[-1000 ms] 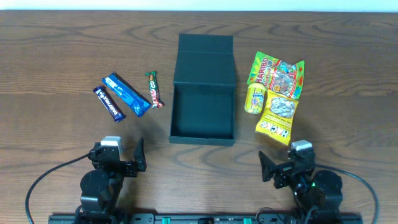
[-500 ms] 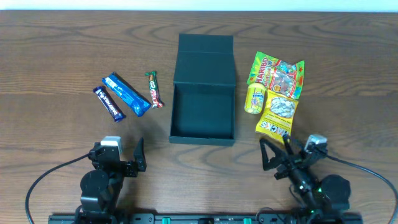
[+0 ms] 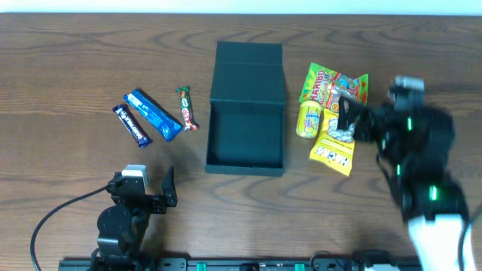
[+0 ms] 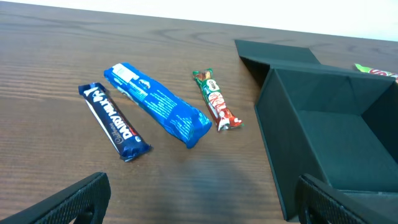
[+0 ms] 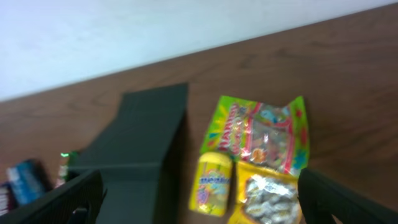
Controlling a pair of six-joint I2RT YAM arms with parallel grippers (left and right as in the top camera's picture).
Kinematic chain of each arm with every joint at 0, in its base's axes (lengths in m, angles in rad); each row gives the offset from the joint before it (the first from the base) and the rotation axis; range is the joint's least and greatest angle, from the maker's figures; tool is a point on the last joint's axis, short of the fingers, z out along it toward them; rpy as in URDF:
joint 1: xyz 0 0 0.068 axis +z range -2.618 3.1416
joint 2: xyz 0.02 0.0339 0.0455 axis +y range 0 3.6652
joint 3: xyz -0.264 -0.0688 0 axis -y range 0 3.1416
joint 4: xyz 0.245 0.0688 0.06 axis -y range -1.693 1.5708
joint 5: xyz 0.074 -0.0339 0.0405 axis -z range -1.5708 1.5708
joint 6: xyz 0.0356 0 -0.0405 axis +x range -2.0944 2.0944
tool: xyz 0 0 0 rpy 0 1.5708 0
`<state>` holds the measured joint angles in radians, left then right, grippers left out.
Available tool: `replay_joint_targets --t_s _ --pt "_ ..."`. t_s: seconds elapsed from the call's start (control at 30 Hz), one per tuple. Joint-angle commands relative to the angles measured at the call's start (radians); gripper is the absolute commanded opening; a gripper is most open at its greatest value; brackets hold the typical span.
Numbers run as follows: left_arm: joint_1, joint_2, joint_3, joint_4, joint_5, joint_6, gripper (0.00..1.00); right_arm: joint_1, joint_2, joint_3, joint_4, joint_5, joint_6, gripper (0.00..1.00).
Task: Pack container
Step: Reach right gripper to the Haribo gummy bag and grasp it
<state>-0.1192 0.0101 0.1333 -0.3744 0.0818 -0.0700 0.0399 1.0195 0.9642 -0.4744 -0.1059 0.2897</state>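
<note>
Snacks flank the dark teal-green, square rigid container (image 3: 246, 139), which sits open at the middle of the brown wooden table (image 3: 75, 53), its flap lid (image 3: 248, 64) laid back toward 12 o'clock. At its 9 o'clock lie three bars: a slim red-and-green wrapped bar (image 3: 187, 108) nearest, then a bright blue wrapped bar (image 3: 153, 115) and a dark navy wrapped bar (image 3: 132, 125) side by side. At 3 o'clock a small yellow tube (image 3: 309, 119) lies just beside the wall, close against a green-and-yellow gummy bag (image 3: 331, 86) and a yellow snack bag (image 3: 334, 147). The left gripper (image 3: 170, 188) rests at the container's 7 o'clock, jaws spread wide, holding nothing. The right gripper (image 3: 345, 117) hangs blurred over the bags, jaws likewise wide apart and empty.
</note>
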Motion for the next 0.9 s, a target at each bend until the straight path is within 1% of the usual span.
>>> replay_joint_targets --t_s 0.0,0.17,0.27,0.43,0.5,0.7,0.87 --pt "0.003 -0.005 -0.021 -0.005 -0.004 0.018 0.95 -0.002 0.195 0.145 -0.051 0.066 -0.071 0.99" --pt "0.003 -0.005 -0.021 -0.005 -0.004 0.018 0.95 -0.052 0.496 0.335 -0.142 0.072 -0.07 0.99" --pt "0.003 -0.005 -0.021 -0.005 -0.004 0.018 0.95 -0.119 0.634 0.391 -0.156 0.06 -0.059 0.99" --pt "0.003 -0.005 -0.021 -0.005 -0.004 0.018 0.95 -0.275 0.804 0.397 -0.112 -0.148 -0.06 0.99" --pt "0.003 -0.005 -0.021 -0.005 -0.004 0.018 0.95 -0.316 0.868 0.397 -0.089 -0.239 -0.093 0.99" --pt "0.003 -0.005 -0.021 -0.005 -0.004 0.018 0.95 -0.34 1.014 0.397 -0.01 -0.415 -0.159 0.99" --pt "0.003 -0.005 -0.021 -0.005 -0.004 0.018 0.95 -0.34 1.092 0.397 0.056 -0.522 -0.165 0.99"
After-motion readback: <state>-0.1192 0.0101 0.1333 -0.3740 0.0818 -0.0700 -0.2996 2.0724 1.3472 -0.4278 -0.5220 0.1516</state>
